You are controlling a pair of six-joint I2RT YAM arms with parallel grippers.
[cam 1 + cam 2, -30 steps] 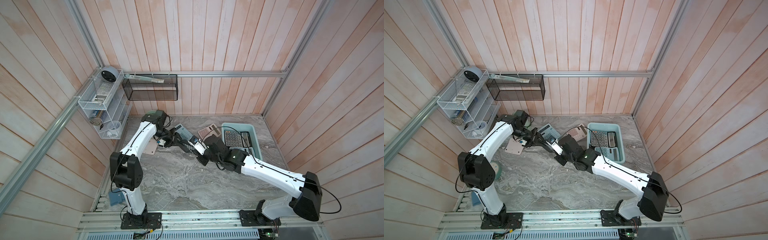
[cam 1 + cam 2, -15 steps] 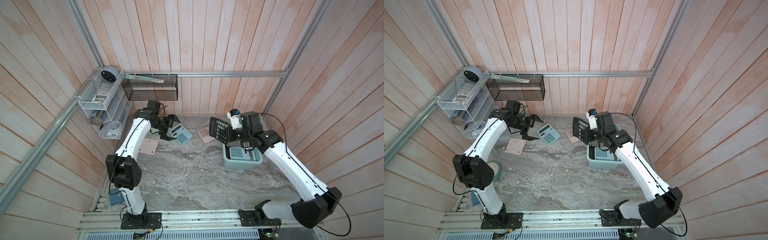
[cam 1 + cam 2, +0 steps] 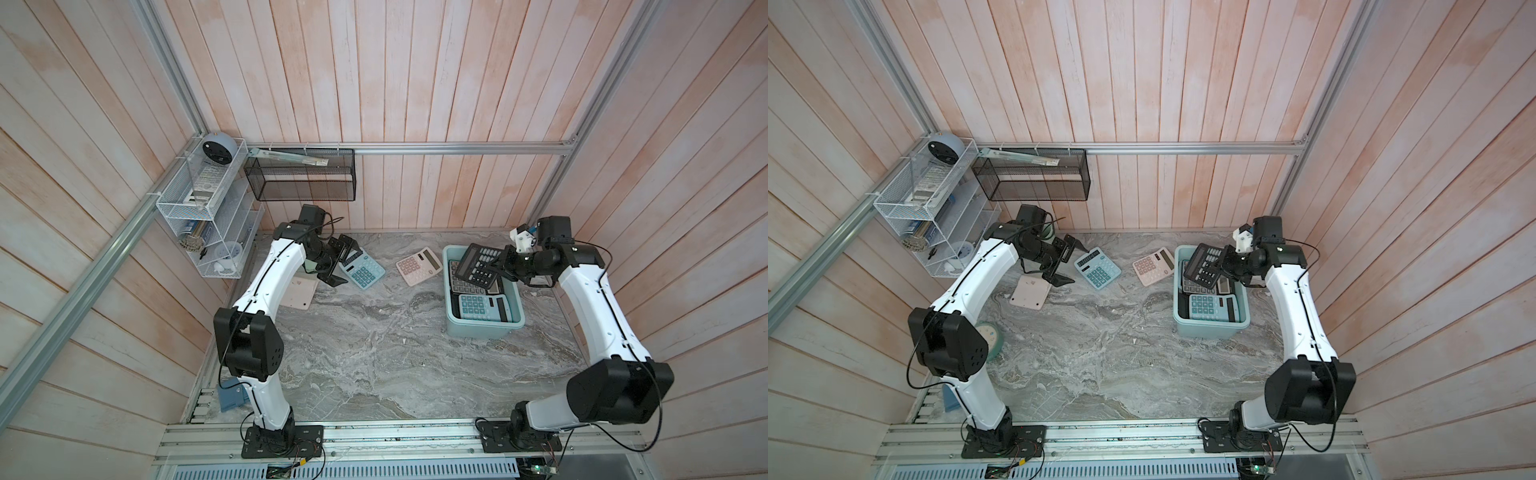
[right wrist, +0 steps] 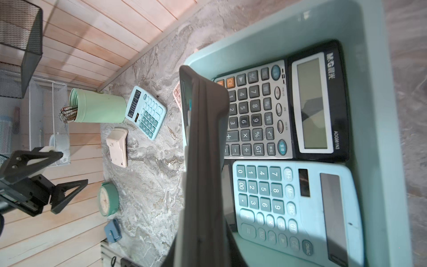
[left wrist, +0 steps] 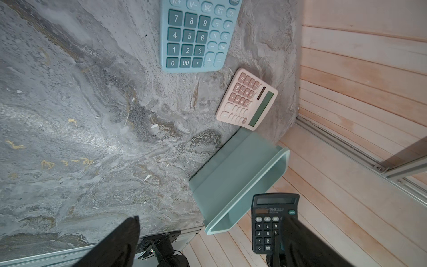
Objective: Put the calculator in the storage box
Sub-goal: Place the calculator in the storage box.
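Above marble tabletop [image 3: 374,353], clamps seemingly light, stiff, slick black DEXIN calculator [image 3: 478,266] by its edge in right gripper [image 3: 500,267], tilted over storage box [image 3: 478,330] at three o'clock, with left gripper [image 3: 348,262] splayed empty at eleven o'clock.

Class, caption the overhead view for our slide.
Right claw holds a black calculator over the storage box, other calculators already inside; left claw open near a blue calculator.

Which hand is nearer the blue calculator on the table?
Left. The left hand is open just beside the blue calculator; the right hand is farther off, over the storage box, gripping a black calculator.
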